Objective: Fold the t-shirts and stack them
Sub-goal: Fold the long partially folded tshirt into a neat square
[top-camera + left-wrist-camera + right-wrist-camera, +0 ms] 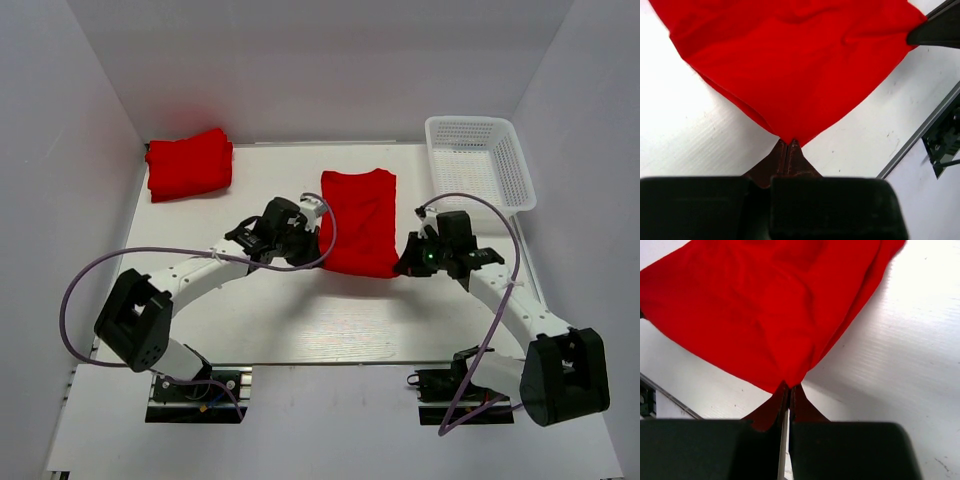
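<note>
T-shirts first: the centre t-shirt [358,222] lies mid-desk as a long, narrow red strip, sleeves apparently tucked in, running from its near edge away toward the back wall. The folded t-shirt [189,163] sits as a compact bundle in the far-left corner of the desk [300,320], well apart from it. The white basket [470,122] is at the far right and plays no part. My left hand [788,145] is closed tight on the strip's near-left corner, and my right hand [789,387] is pinched onto the near-right corner; each wrist view shows the cloth coming to a point right between the closed fingertips. I judge this cloth to be light and completely limp. It has no stiffness of its own, so it will sag between the two hands and drape wherever I let it go slack. It isn't fragile, but it is layered: I can see a doubled edge along one side in the left wrist view, and a shallow pinch could catch only the top layer and let the rest slide out. Corners are the right place to hold, with enough bite to trap every layer. I'd keep both hands level and spread so the near edge stays taut when carrying it toward the far edge.
</note>
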Controlling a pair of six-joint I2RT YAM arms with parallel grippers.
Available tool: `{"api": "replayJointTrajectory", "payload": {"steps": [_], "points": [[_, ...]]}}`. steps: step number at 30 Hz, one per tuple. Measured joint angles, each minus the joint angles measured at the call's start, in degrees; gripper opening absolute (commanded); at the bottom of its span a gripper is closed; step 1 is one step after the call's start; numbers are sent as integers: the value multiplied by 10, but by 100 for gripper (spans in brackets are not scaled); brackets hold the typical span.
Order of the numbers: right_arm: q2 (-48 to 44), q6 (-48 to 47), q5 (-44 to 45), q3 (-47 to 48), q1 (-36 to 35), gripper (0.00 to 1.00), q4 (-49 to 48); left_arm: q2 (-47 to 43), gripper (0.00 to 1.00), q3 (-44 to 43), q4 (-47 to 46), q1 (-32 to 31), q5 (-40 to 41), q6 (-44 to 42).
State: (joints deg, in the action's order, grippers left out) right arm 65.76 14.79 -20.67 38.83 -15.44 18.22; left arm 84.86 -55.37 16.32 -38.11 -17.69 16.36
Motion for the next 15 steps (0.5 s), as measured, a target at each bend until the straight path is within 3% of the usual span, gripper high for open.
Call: {"api": "replayJointTrajectory", "payload": {"steps": [7,15], "points": [[45,20,48,71,1,0,-3,30,0,-95,4,3,66,-1],[162,31,88,205,10,0,-17,152,0,-273,33,15,177,-22]]}}
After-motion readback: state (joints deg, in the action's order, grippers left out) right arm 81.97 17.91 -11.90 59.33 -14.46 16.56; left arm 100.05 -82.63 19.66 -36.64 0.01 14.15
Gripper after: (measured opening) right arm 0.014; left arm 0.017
